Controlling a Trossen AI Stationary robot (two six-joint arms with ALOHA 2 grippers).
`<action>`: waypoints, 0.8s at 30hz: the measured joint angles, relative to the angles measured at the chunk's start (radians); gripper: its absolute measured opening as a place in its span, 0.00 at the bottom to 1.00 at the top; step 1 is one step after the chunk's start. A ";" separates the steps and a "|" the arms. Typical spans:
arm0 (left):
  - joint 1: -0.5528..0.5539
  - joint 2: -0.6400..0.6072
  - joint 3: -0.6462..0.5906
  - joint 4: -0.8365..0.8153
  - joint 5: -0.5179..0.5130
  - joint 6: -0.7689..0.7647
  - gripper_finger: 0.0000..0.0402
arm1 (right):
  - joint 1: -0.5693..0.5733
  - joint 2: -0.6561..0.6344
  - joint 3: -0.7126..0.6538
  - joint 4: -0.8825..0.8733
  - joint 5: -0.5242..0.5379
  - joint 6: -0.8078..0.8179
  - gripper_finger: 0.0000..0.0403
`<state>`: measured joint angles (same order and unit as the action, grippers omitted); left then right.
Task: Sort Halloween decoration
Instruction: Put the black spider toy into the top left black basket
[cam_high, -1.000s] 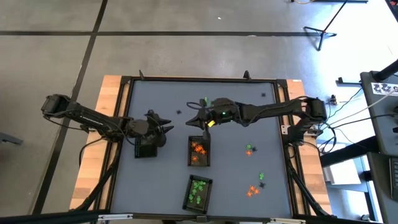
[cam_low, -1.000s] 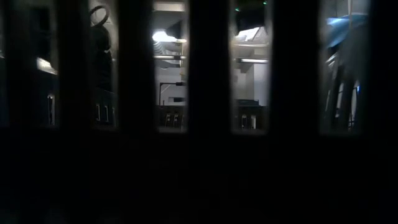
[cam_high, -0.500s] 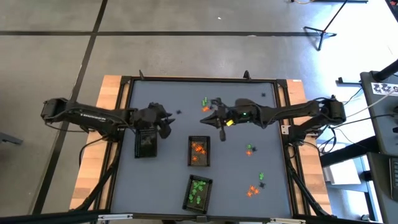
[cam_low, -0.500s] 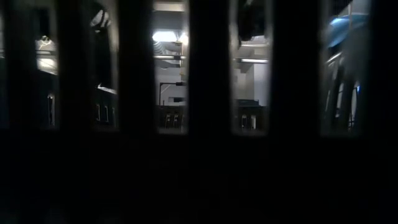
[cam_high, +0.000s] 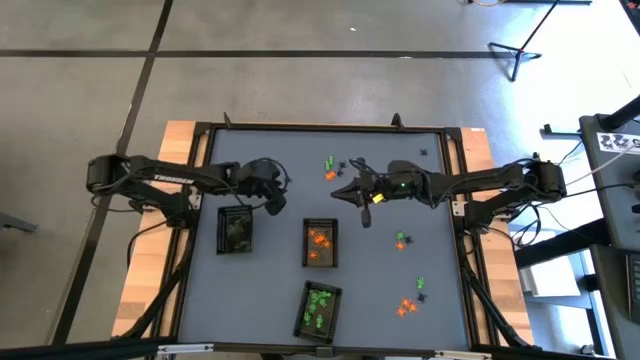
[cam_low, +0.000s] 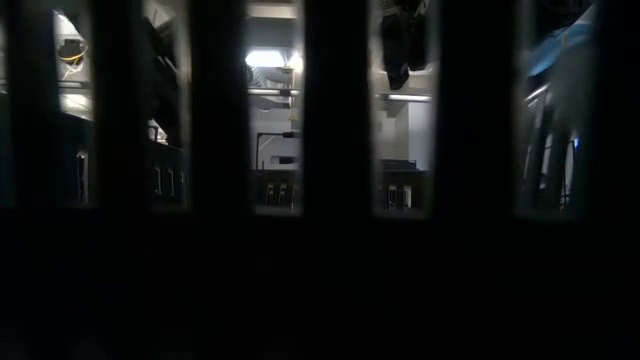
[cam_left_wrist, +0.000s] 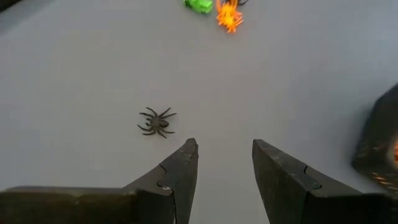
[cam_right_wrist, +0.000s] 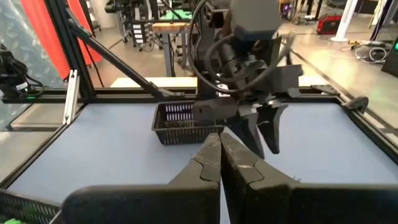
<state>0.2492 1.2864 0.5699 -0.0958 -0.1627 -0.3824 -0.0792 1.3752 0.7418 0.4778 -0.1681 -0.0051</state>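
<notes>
Halloween decoration (cam_high: 404, 306) scattered across grey table (cam_high: 270, 300)

Nearest, green pieces fill one tray (cam_high: 319, 308), orange another (cam_high: 320, 244). Farther, the left gripper (cam_left_wrist: 224, 158), fingers apart and empty, hovers beside a black spider (cam_left_wrist: 156, 121); the right gripper (cam_high: 342, 189) is pinched together.

The left gripper (cam_high: 283, 186) has left the black tray (cam_high: 235, 231); the right gripper (cam_high: 340, 190) drew back rightward.

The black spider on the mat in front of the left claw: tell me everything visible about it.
The black spider is a tiny dark trinket, plastic by its look, with a small body and thin legs splayed outward. It lies flat on the grey mat, alone, with nothing touching it. The left claw is open just short of it, and the spider sits off to one side of the gap. From above it is a dark speck.
</notes>
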 joint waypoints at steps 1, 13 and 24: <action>0.006 0.016 0.012 -0.004 0.004 0.000 0.36 | 0.000 0.000 0.000 -0.002 -0.004 0.000 0.00; 0.087 0.070 0.058 -0.151 0.028 0.027 0.36 | -0.001 0.000 0.000 -0.021 -0.034 -0.004 0.00; 0.146 0.070 0.058 -0.166 0.053 0.050 0.36 | -0.059 0.000 0.000 -0.016 -0.088 -0.004 0.00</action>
<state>0.3953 1.3560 0.6277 -0.2622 -0.1100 -0.3328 -0.1377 1.3754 0.7418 0.4619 -0.2564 -0.0091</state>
